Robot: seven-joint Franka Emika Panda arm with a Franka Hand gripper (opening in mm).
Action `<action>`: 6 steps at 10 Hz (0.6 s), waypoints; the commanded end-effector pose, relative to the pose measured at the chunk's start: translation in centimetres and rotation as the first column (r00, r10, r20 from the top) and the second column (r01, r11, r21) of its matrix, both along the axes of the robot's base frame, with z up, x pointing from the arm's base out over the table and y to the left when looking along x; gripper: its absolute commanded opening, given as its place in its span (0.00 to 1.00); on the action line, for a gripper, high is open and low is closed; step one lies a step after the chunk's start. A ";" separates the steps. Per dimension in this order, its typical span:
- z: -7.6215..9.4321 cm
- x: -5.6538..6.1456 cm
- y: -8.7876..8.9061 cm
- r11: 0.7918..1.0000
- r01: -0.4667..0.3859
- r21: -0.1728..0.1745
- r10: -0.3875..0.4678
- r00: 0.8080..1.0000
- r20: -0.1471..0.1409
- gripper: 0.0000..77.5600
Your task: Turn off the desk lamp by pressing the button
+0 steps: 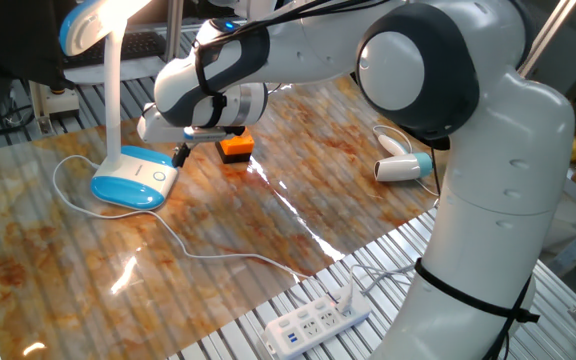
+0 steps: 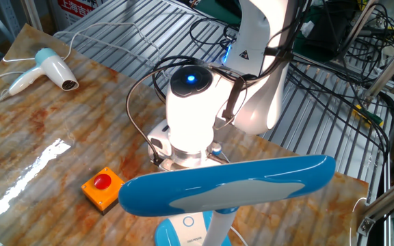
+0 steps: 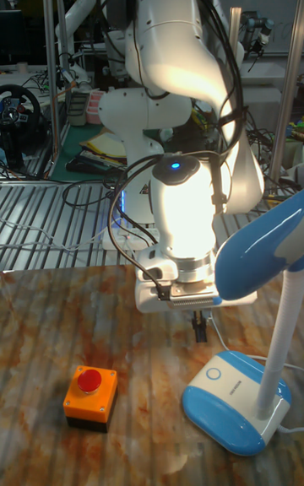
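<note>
The desk lamp [image 1: 128, 178] stands at the left side of one fixed view, on the marbled table [image 1: 268, 230]. Its blue and white base lies flat, and the slim neck goes up to the head in the upper left corner. The head is bright, so the lamp is on. In the tall fixed view the base sits in the lower right, and the button [image 3: 212, 374] shows as a small faint ring on the white top face.

The gripper [image 1: 181, 154] hangs just to the right of the base, with dark fingertips pointing down, a little above the table. In the tall fixed view the gripper [image 3: 199, 328] is above and a little to the left of the base, not touching it. The fingers are closed.

An orange box with a red push button [image 3: 89, 397] stands in the lower left of the tall view. A hair dryer [image 1: 404, 166] lies at the right side of one fixed view, and a power strip [image 1: 313, 322] is at the bottom.
</note>
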State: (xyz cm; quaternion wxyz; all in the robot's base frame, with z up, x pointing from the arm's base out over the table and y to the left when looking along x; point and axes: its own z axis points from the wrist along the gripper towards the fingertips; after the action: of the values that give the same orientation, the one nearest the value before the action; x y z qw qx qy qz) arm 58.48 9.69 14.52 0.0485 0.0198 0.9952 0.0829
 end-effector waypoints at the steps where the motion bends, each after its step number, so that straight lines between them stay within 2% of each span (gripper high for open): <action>1: 0.4 1.0 0.2 1.000 0.004 0.002 -0.004 1.000 0.007 0.00; 6: -0.1 2.1 0.1 1.000 -0.001 0.002 0.001 1.000 0.007 0.00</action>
State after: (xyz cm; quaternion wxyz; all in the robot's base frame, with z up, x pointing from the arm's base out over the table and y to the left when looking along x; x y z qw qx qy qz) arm 60.45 9.80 14.32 0.0504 0.0193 0.9950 0.0836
